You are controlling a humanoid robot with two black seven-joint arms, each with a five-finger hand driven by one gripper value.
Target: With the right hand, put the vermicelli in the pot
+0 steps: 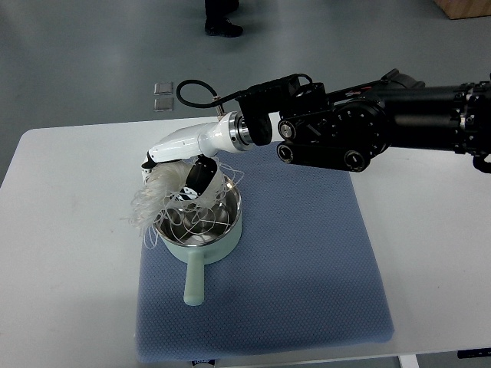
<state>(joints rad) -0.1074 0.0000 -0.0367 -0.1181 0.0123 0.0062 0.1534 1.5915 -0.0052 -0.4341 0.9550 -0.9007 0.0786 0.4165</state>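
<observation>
One arm is all we have working: the right arm reaches in from the right edge, black at the forearm, white at the wrist, and its right hand (182,165) hangs just over the far-left rim of the pot (201,226). We see its fingers curled into a tangle of pale vermicelli (157,201), pinching the bundle from above. Most of the strands are bunched in the hand, above the pot's far-left rim, while a few thin loops trail across the rim and lie inside on the shiny metal bottom.

We can read no brand or label anywhere; a small dark patch at the near edge of the mat (307,253) may be a tag, but it is too small for us to make out.

We note the pot is pale green outside, with its handle pointing toward us, and it sits on the left part of the blue mat. That mat lies on a white table (61,230).

Beyond the table, on the grey floor, we spot two small square plates (163,95) one behind the other, and at the top edge a person's dark shoe (222,29). A black cable (196,90) loops above the wrist.
</observation>
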